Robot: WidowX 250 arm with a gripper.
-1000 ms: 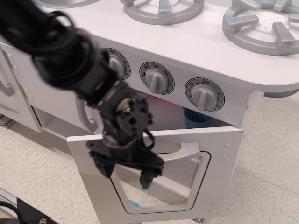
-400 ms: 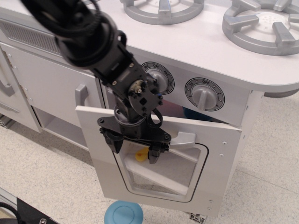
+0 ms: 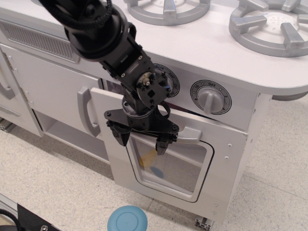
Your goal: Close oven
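Note:
The oven is the white compartment under the stove knobs. Its white door point(image 3: 221, 163) has a rounded clear window point(image 3: 175, 166) and a horizontal silver-grey bar handle point(image 3: 191, 135). The door is nearly shut, its left edge a little out from the oven front. My black gripper point(image 3: 140, 141) is open and empty, its fingers pointing down against the upper left of the door, just left of the handle. A yellow object point(image 3: 147, 158) and a blue one point(image 3: 156, 171) show faintly through the window.
A plain white cabinet door point(image 3: 48, 94) with a vertical grey handle point(image 3: 85, 110) is left of the oven. Knobs point(image 3: 210, 97) and grey burners point(image 3: 269, 24) sit above. A blue round lid point(image 3: 127, 219) lies on the tiled floor below the door.
The oven door has swung sideways on its right-hand hinges from half open to nearly shut. My gripper moved toward the oven with it, staying against the door's top.

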